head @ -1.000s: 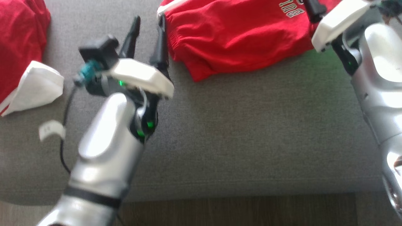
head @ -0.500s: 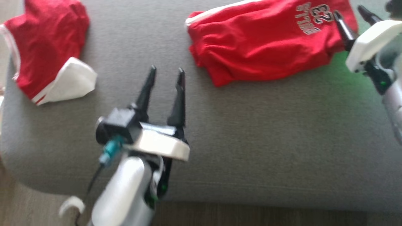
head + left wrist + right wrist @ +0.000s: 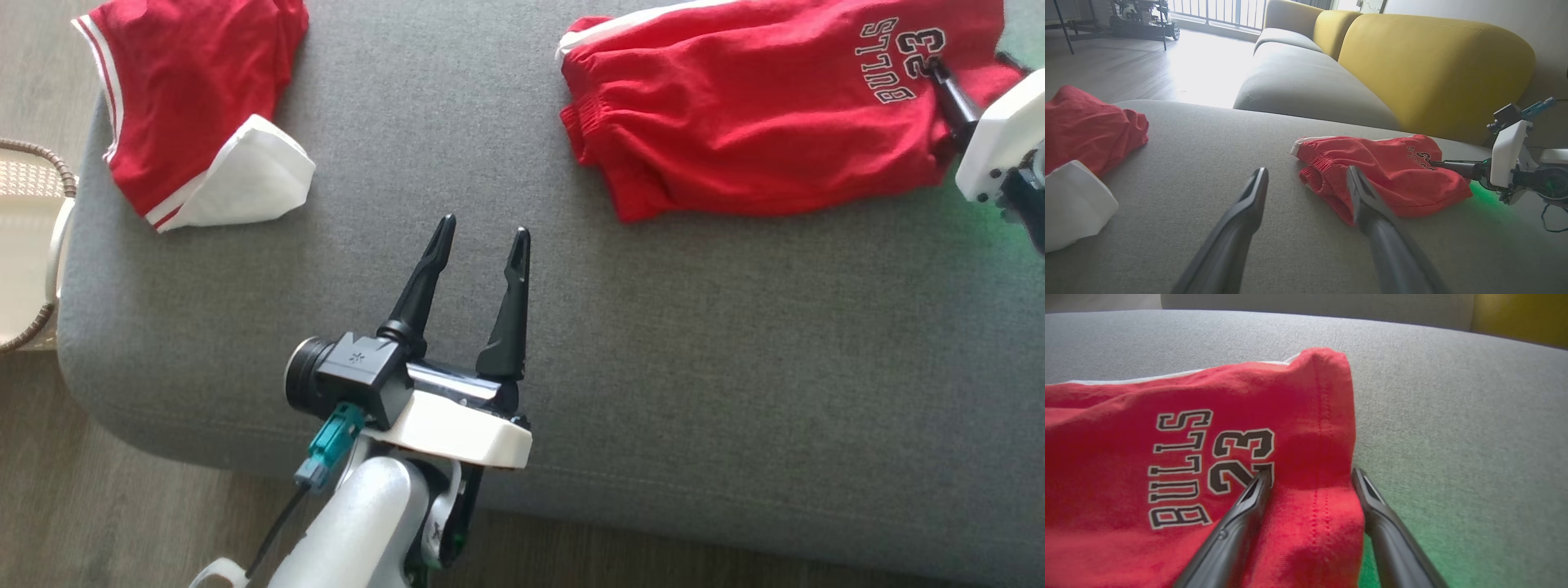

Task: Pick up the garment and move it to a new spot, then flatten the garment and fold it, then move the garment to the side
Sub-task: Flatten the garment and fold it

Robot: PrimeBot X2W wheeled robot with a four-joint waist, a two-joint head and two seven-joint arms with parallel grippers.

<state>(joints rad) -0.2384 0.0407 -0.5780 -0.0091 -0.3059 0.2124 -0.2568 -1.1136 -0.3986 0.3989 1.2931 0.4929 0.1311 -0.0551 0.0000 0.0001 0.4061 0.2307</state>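
Frame edges crop the wicker basket (image 3: 24, 245) and red shorts (image 3: 759, 122).

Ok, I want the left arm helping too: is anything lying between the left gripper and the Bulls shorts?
Nothing visible. Bare grey cushion lies between the left gripper and the red shorts; the other red garment sits off to its left.

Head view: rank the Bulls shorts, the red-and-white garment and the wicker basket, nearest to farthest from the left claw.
1. Bulls shorts, up and to the right of the left claw.
2. Red-and-white garment, up and to the left, only a little farther.
3. Wicker basket, at the far left edge, off the cushion.
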